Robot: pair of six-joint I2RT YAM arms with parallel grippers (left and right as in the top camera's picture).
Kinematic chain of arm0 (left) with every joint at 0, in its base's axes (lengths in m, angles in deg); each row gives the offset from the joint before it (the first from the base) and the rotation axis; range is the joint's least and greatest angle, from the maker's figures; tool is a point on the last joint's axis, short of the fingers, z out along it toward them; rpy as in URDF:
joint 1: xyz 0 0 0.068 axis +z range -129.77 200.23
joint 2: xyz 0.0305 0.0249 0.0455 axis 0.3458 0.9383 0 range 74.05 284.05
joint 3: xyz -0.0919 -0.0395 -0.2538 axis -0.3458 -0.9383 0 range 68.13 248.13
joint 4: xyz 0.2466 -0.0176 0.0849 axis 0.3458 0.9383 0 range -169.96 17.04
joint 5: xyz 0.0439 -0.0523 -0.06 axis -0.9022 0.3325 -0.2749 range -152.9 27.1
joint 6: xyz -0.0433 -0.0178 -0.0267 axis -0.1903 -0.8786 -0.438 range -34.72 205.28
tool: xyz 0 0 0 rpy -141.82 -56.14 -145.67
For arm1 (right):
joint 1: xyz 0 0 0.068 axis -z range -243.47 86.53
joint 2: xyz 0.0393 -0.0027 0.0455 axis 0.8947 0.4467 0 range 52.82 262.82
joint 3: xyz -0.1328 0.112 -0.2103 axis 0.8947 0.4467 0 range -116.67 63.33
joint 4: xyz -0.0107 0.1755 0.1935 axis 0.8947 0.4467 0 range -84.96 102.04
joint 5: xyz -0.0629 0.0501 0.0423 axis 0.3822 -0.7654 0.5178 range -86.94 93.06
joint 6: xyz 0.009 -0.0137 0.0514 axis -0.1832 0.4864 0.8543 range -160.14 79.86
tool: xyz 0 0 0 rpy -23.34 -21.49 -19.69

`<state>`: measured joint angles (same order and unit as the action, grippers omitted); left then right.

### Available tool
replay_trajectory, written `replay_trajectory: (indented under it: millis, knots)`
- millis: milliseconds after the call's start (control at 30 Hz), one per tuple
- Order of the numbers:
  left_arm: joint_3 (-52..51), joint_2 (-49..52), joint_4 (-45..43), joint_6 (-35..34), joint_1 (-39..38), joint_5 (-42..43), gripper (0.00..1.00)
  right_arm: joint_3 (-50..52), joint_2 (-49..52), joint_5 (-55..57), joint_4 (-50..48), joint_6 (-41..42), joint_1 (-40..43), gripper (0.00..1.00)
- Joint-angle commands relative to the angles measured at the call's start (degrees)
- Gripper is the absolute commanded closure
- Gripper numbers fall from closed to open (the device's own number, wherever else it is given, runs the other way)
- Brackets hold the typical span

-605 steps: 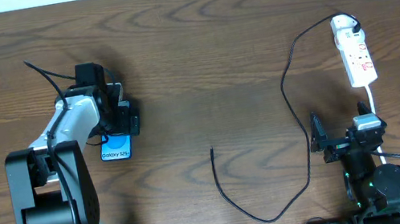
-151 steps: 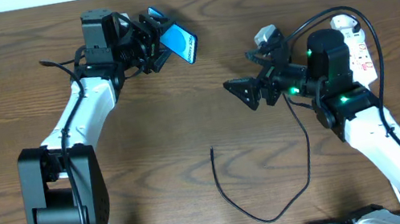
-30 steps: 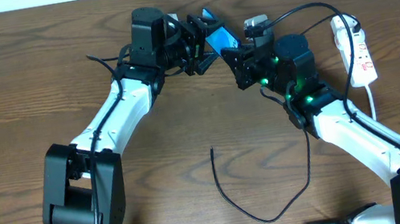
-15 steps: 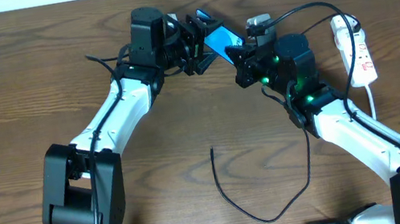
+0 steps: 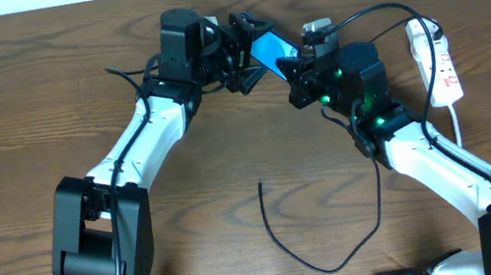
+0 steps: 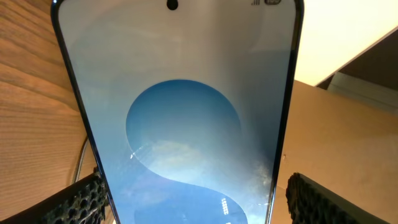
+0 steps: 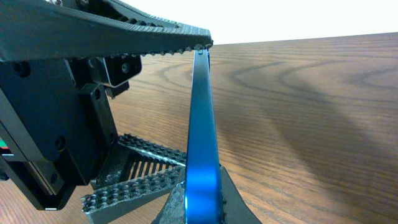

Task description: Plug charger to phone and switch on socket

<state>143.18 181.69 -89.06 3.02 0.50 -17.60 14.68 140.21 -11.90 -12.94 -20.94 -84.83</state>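
The phone [image 5: 273, 48], blue-screened, hangs tilted above the table's far middle between both grippers. My right gripper [image 5: 292, 65] is shut on its right end; in the right wrist view the phone [image 7: 202, 124] is edge-on, pinched in the gripper [image 7: 200, 208]. My left gripper [image 5: 249, 49] stands open around the other end. In the left wrist view the phone [image 6: 180, 112] fills the frame, and the right pad [image 6: 336, 199] is clear of its edge. The charger [image 5: 289, 250] lies loose on the table, its free end [image 5: 260, 186] pointing away. The socket [image 5: 439, 60] lies far right.
A white cord [image 5: 458, 127] runs from the socket toward the near edge. The charger's cable loops past my right arm [image 5: 428, 152] up to the socket. My left arm [image 5: 141, 140] crosses the left half of the wooden table [image 5: 1, 108].
My left gripper's jaws have widened off the phone. The right gripper closed fully on the phone's end. The phone has hardly moved.
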Motion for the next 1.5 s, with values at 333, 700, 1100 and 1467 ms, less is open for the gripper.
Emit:
replay_trajectory:
  millis: [333, 700, 1100, 1467]
  knots:
    - [1.27, -0.28, -0.46, 3.17, 0.09, 6.82, 0.1, -0.85, 0.04, -1.86, -3.43, 4.28, 2.84, 0.99]
    - [1.27, -0.28, -2.32, 4.22, 3.52, 11.34, 0.1, -0.85, 0.04, -2.1, -5.38, 14.64, 11.06, 0.99]
    - [1.27, -0.28, -17.88, 4.2, 8.83, 19.23, 0.1, -0.85, 0.04, -7.72, -8.0, 50.12, 13.44, 0.99]
    - [1.27, -0.28, -18.49, 4.17, 9.05, 17.38, 0.1, -0.85, 0.04, -13.77, -18.25, 65.66, 12.5, 0.99]
